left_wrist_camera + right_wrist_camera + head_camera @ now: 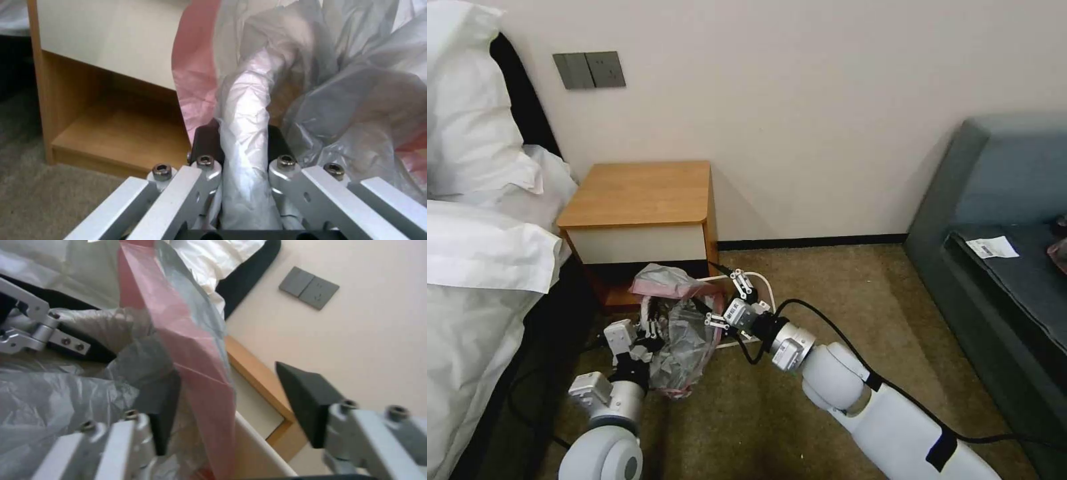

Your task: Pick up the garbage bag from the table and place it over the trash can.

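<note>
Bedding (474, 220) fills the left edge, and just right of it the left gripper (650, 331) is down low by the floor, its jaws pinching a bunched fold of the garbage bag (684, 333); the left wrist view shows that grey plastic squeezed between the black pads (206, 141). Behind stands the nightstand, its tabletop (640, 192) bare. The bag hangs crumpled over the trash can (764, 283), whose pale rim peeks out on the far right side, pink band (195, 350) on top. Right gripper (727, 303) sits at the bag's right edge, jaws spread wide either side of the pink band and bin rim. Sofa (1000, 220) far right.
</note>
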### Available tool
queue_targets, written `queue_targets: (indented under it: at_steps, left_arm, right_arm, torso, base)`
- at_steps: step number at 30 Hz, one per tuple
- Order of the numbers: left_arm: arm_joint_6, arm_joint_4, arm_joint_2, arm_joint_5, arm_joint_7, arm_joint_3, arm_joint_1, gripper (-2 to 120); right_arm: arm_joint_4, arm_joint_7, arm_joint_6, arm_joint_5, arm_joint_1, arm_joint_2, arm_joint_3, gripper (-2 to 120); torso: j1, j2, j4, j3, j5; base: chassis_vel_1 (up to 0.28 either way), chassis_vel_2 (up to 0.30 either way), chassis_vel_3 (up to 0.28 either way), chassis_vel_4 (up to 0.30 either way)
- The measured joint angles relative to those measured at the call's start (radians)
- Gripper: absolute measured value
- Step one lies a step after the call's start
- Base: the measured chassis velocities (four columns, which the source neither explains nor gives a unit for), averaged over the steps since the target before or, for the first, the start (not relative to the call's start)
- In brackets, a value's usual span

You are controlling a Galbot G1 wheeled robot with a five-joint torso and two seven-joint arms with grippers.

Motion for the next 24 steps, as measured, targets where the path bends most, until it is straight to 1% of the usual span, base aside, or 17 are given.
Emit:
queue_targets:
  at_steps: [2, 3, 4, 5, 7, 8, 11, 13, 15, 24]
  left_arm:
    - [0.0, 0.001, -0.001, -0.001, 0.0, 0.0, 0.0, 9]
    - [0.0, 0.001, -0.001, -0.001, 0.0, 0.0, 0.0, 9]
    - [0.0, 0.001, -0.001, -0.001, 0.0, 0.0, 0.0, 9]
    - [0.0, 0.002, -0.001, -0.002, 0.0, 0.001, 0.0, 9]
    - [0.0, 0.004, -0.002, -0.003, 0.0, 0.001, -0.001, 9]
    - [0.0, 0.004, -0.002, -0.003, 0.0, 0.001, -0.001, 9]
    - [0.001, 0.006, -0.003, -0.004, 0.0, 0.002, -0.002, 9]
    - [0.001, 0.006, -0.003, -0.004, 0.0, 0.002, -0.002, 9]
    - [0.001, 0.007, -0.003, -0.004, 0.0, 0.002, -0.001, 9]
    - [0.001, 0.009, -0.002, 0.001, 0.0, 0.003, 0.003, 9]
  right_arm:
    - [0.001, 0.005, 0.002, -0.03, -0.005, 0.003, 0.0, 47]
    - [0.001, 0.006, 0.004, -0.038, -0.007, 0.003, 0.0, 44]
    - [0.001, 0.006, 0.004, -0.038, -0.007, 0.003, 0.0, 44]
    - [0.003, 0.009, 0.01, -0.066, -0.012, 0.006, 0.0, 36]
    - [0.005, 0.009, 0.016, -0.083, -0.018, 0.009, 0.0, 28]
    - [0.005, 0.009, 0.016, -0.083, -0.018, 0.009, 0.0, 28]
    - [0.008, 0.012, 0.017, -0.086, -0.023, 0.009, 0.002, 13]
    - [0.009, 0.012, 0.017, -0.086, -0.023, 0.01, 0.002, 11]
    - [0.01, 0.014, 0.017, -0.086, -0.023, 0.011, 0.004, 0]
    - [0.01, 0.021, 0.016, -0.078, -0.018, 0.02, 0.005, 0]
  torso:
    - [0.0, 0.0, 0.0, 0.0, 0.0]
    - [0.0, 0.0, 0.0, 0.0, 0.0]
    - [0.0, 0.0, 0.0, 0.0, 0.0]
    - [0.0, 0.0, -0.0001, 0.0, 0.0]
    - [0.0, 0.0, -0.0001, 0.0, 0.0]
    - [0.0, 0.0, -0.0001, 0.0, 0.0]
    - [0.0, 0.0, 0.0, 0.0, 0.0]
    - [0.0, 0.0, 0.0, 0.0, 0.0]
    - [0.0, 0.0, -0.0001, 0.0, 0.0]
    - [0.0, 0.0, 0.0, 0.0, 0.0]
  base:
    - [0.0, 0.0, 0.0, 0.0]
    - [0.0, 0.0, 0.0, 0.0]
    - [0.0, 0.0, 0.0, 0.0]
    - [0.0, 0.0, 0.0, 0.0]
    - [0.0, 0.0, 0.0, 0.0]
    - [0.0, 0.0, 0.0, 0.0]
    - [0.0, 0.0, 0.0, 0.0]
    - [0.0, 0.0, 0.0, 0.0]
    - [0.0, 0.0, 0.0, 0.0]
    - [0.0, 0.0, 0.0, 0.0]
